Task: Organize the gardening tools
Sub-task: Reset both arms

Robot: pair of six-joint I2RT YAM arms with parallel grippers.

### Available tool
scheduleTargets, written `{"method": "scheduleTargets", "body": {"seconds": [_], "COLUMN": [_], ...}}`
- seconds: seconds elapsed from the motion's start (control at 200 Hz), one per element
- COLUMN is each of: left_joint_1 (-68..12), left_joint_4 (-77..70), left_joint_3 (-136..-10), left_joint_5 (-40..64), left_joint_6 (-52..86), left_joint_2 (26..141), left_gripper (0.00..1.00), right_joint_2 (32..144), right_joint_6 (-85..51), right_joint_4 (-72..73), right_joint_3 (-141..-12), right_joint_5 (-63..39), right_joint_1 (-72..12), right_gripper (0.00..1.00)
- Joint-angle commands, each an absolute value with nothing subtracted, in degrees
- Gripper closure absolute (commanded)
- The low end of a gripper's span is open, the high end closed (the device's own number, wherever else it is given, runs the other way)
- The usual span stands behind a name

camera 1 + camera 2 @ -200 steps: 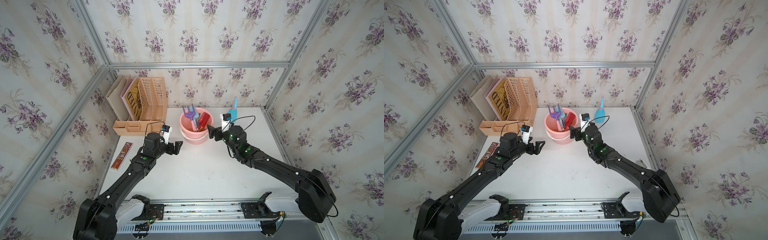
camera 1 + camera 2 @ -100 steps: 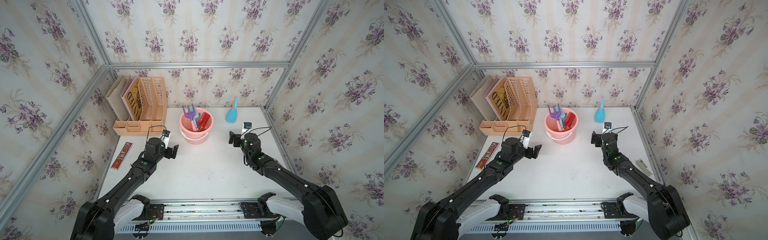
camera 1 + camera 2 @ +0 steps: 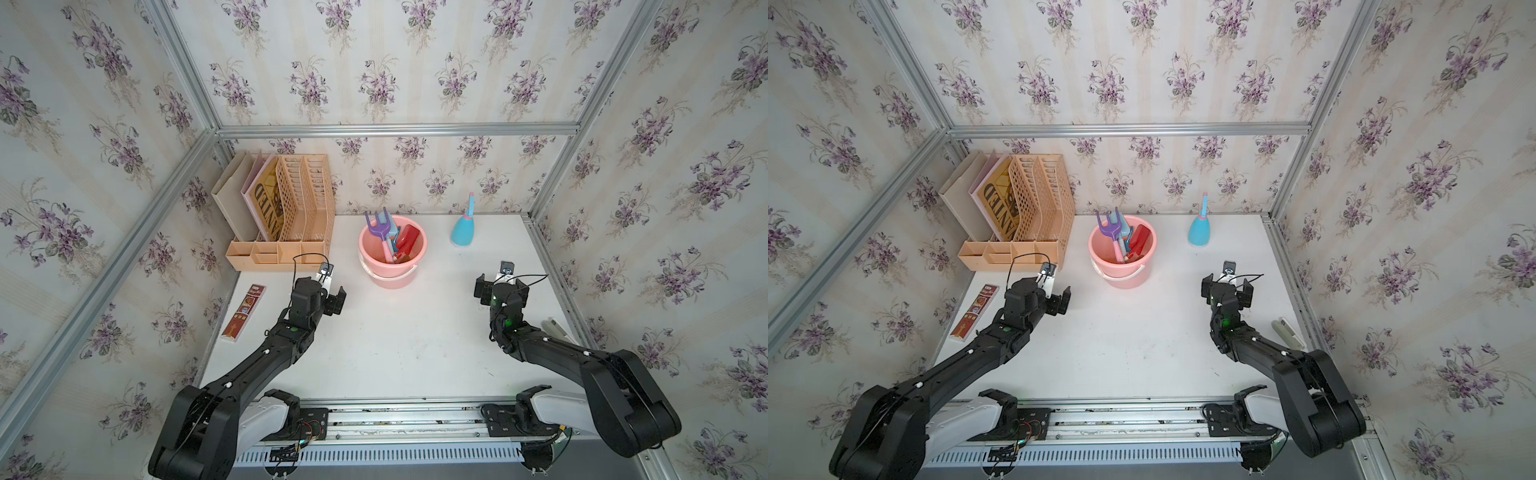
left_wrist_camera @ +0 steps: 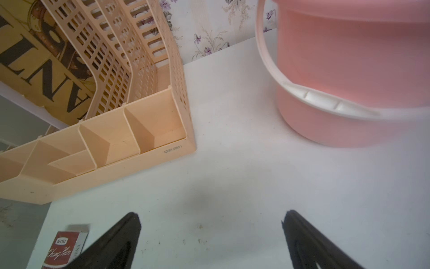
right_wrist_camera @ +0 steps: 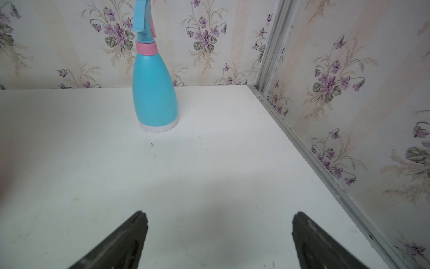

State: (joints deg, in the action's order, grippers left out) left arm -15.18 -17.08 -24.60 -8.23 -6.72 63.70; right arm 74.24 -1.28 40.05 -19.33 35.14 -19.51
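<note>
**Student:** Where are the gardening tools, and how do the jaws stand?

**Tutor:** In both top views, a purple fork (image 3: 376, 226), a light-blue tool (image 3: 392, 240) and a red spade (image 3: 407, 239) stand heads-up in the pink bucket (image 3: 390, 279). The bucket sits near the middle of the tabletop's far edge. The blue spray bottle (image 5: 154, 93) stands upright near the far right corner, apart from the bucket. On the left gripper (image 4: 209, 217) and right gripper (image 5: 218, 217), the jaws are spread wide with nothing between them. Both hang over bare tabletop.

**Student:** How should the step in hand go?

**Tutor:** Judging by the layout, only the bottle stands outside the bucket, and the right gripper faces it. The tools are already in the bucket and both open arms are drawing back, keeping clear of the bottle so the bottle does not tip.

**Student:** What cannot be made out?

**Tutor:** The bucket's lower contents overlap, so any further tools cannot be counted. The left wrist view shows only its outer wall. A pale object (image 3: 555, 326) at the right edge, partly behind the right arm, is unidentifiable.
</note>
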Motion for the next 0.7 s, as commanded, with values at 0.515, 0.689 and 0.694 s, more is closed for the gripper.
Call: {"method": "scheduleTargets", "body": {"seconds": [0.515, 0.689, 0.694], "left_joint_1": [-2.56, -2.06, -2.04], "left_joint_4": [-68.99, -59.02, -58.95], "left_joint_3": [-14.45, -17.58, -17.67], "left_joint_5": [1.30, 1.41, 1.41], "left_joint_6": [-6.51, -5.63, -5.63], "left_joint_2": [90.11, 87.47, 87.55], "left_gripper": [0.01, 0.01, 0.01], "right_joint_2": [88.37, 86.24, 86.19], "right_joint_6": [7.64, 4.33, 4.10], "right_joint_4": [87.08, 85.50, 85.46], "right_joint_3": [-8.80, -7.25, -7.14], "right_joint_5": [33.79, 24.95, 24.25], "right_joint_1": [-15.59, -11.78, -11.56], "right_gripper": [0.00, 0.02, 0.02]}}
